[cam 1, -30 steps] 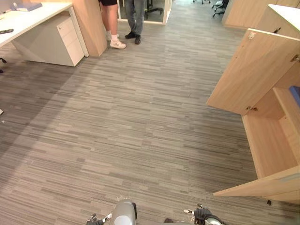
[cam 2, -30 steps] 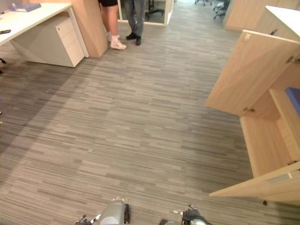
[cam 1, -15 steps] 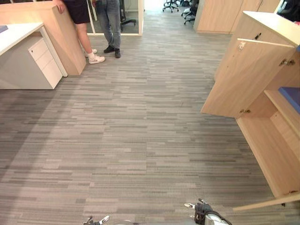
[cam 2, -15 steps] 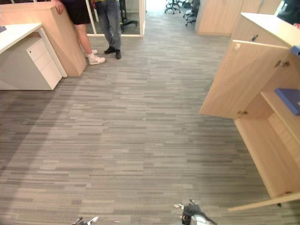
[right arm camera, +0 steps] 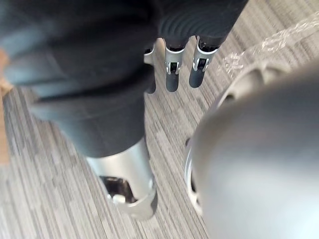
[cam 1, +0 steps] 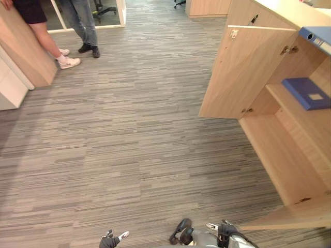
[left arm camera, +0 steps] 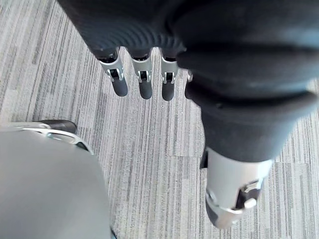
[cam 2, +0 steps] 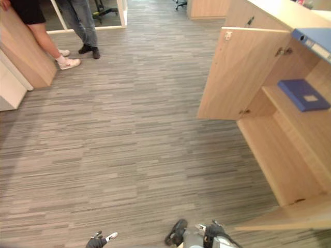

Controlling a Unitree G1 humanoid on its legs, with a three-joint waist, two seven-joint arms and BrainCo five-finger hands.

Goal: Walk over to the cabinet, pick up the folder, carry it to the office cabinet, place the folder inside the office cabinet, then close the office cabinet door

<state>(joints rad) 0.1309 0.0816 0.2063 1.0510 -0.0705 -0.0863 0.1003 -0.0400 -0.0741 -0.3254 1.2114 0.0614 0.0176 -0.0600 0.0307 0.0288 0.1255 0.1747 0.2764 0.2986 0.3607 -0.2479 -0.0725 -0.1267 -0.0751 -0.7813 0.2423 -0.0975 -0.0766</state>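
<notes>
Grey striped carpet [cam 1: 119,144], person in jeans [cam 1: 83,23]

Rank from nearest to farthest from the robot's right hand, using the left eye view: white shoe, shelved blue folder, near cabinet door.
1. Near cabinet door, just right of the right hand.
2. Blue folder, on the shelf, right.
3. White shoe, far upper left.

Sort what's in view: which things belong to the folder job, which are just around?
Job: cabinet, its open door, blue folder on its shelf, left hand and right hand, both open and empty.
Just around: binder on the cabinet top, two people, wooden partition.
</notes>
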